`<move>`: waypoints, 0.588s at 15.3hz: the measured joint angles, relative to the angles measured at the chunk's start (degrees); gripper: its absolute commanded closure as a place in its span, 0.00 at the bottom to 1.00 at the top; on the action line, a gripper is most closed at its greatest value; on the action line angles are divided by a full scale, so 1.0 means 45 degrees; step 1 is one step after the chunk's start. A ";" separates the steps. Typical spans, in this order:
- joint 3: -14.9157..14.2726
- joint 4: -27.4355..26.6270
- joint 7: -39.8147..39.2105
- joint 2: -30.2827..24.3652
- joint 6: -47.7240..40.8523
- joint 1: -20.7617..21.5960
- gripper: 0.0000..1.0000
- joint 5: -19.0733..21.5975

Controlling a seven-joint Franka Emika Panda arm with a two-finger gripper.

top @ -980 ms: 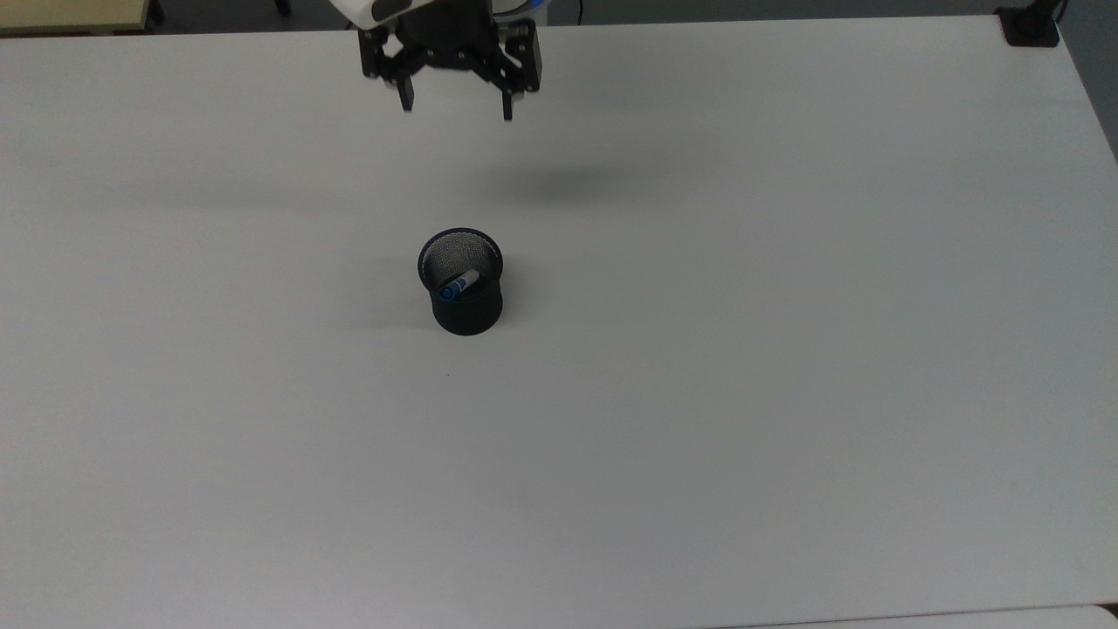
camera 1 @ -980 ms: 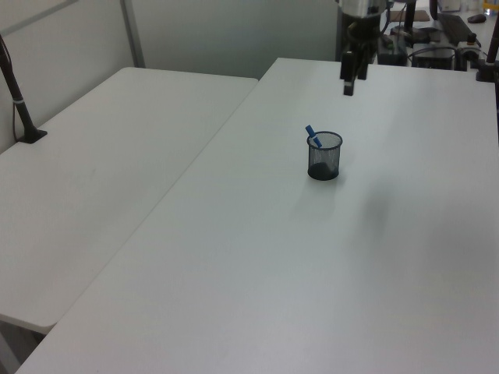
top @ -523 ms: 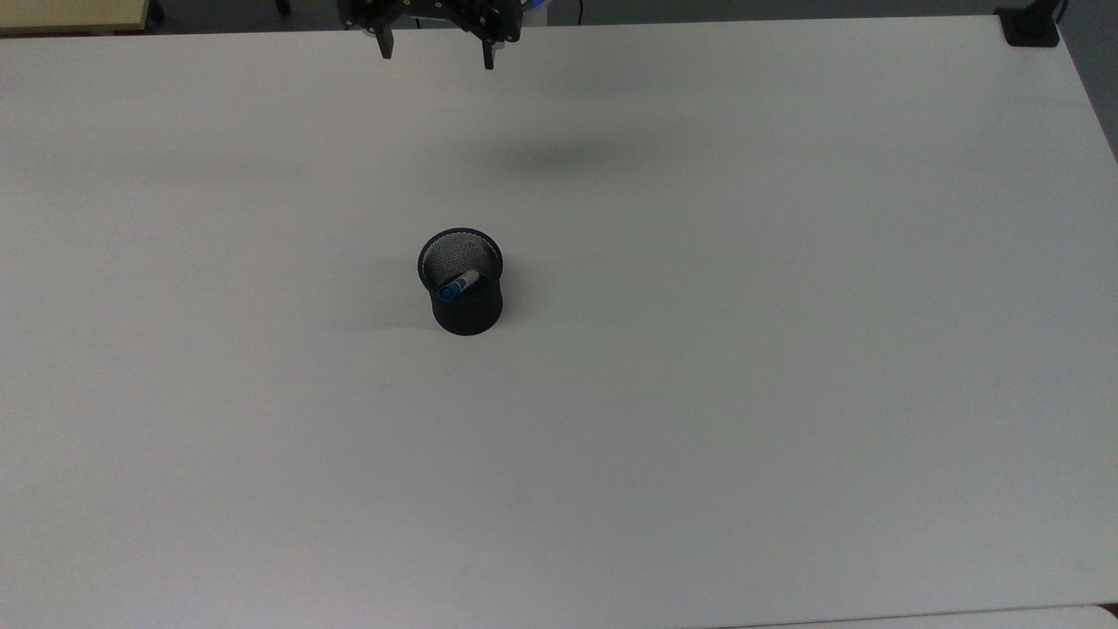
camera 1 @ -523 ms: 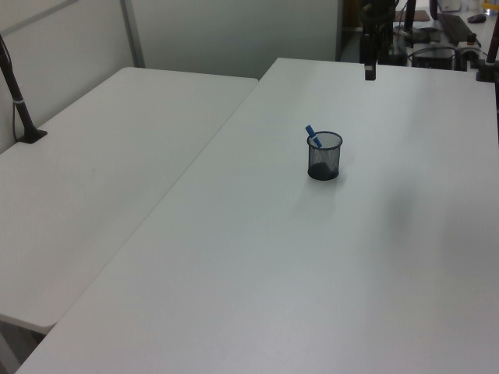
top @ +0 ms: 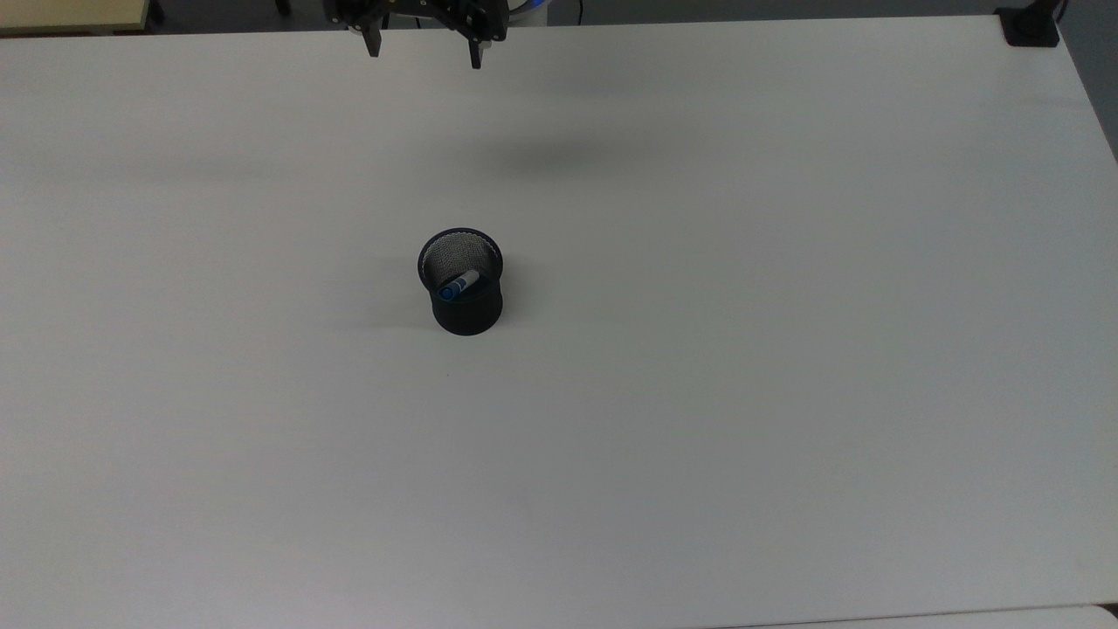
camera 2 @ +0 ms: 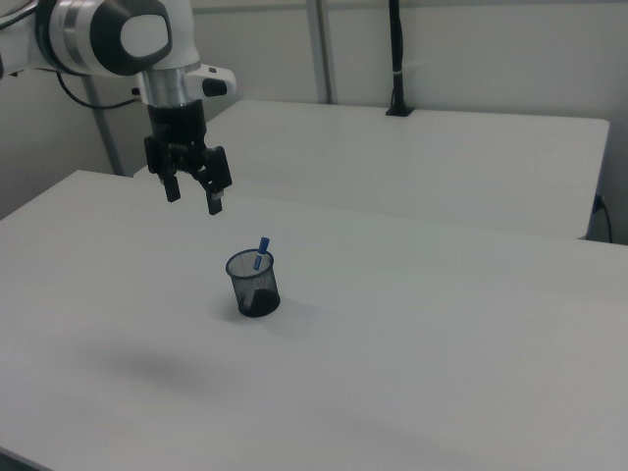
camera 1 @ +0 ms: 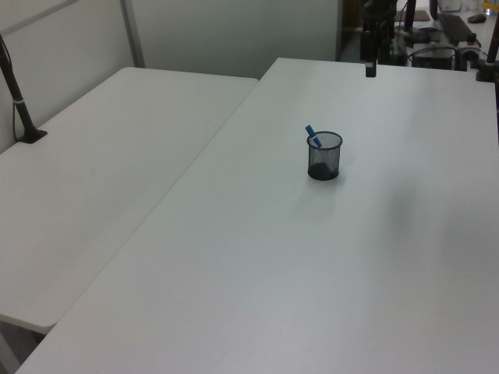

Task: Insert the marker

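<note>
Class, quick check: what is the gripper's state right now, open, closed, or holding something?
Gripper: jaws open, holding nothing. The marker sits in the mesh cup.

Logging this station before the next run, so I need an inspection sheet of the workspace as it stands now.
Surface: white table, bare apart from the cup.
Job's things: marker leans inside the black mesh cup, blue cap poking above the rim in the left view.
Clutter: nothing seen on the table.
Grippers: gripper open, holding nothing, raised above the table and apart from the cup.
Cables: a dark cable runs behind the arm in the right view; a cable follows the black pole in the left view.
Surroundings: second white table alongside; grey partition walls behind.
</note>
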 measured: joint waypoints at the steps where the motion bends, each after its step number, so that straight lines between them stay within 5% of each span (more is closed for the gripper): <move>1: 0.0000 0.0025 0.0000 0.0002 0.0000 -0.0003 0.00 0.0000; 9: 0.0000 0.0082 0.0000 0.0017 -0.0001 -0.0006 0.00 0.0000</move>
